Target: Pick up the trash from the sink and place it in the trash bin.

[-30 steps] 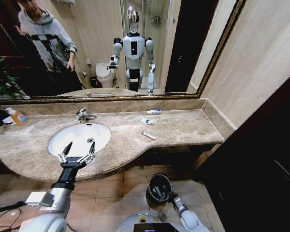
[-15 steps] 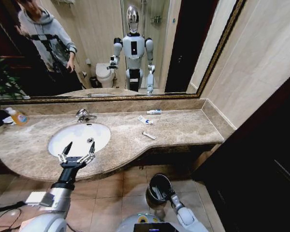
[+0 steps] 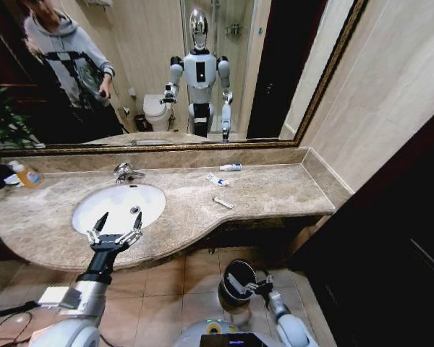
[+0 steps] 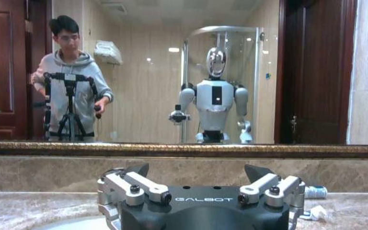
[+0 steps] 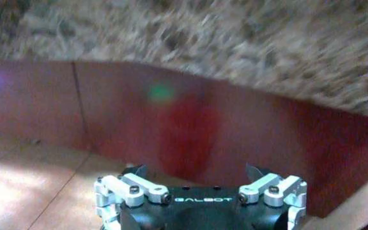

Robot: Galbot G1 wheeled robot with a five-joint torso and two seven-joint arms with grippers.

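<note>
A large mirror (image 3: 166, 72) with a dark gilt frame spanned the wall above the beige-brown marble counter (image 3: 267, 191). Set into the counter's left part was the sink (image 3: 119, 206), a white oval basin with a chrome faucet (image 3: 124, 172) at its back rim; the basin itself looked bare apart from its drain.

The left arm reached up from the lower left, and the left gripper (image 3: 114, 230) hung over the front rim of the sink with its fingers spread wide apart, grasping nothing. In the left wrist view the same gripper (image 4: 197, 178) faced the mirror, its two fingertips well apart.

On the tiled floor below the counter's front edge stood the trash bin (image 3: 237, 283), small, round and black with a shiny rim. The right gripper (image 3: 247, 288) sat at the bin's rim on its right side, fingers spread and empty; in the right wrist view it (image 5: 197, 171) pointed at the reddish-brown panel under the counter, fingertips apart.

Trash lay on the counter to the right of the sink: a small white tube with blue marks (image 3: 230, 167) against the backsplash, a second white tube (image 3: 217, 179) just in front of it, and a white stick (image 3: 223, 203) nearer the front edge. A clear bottle with orange liquid (image 3: 25, 174) stood at the counter's far left.
</note>
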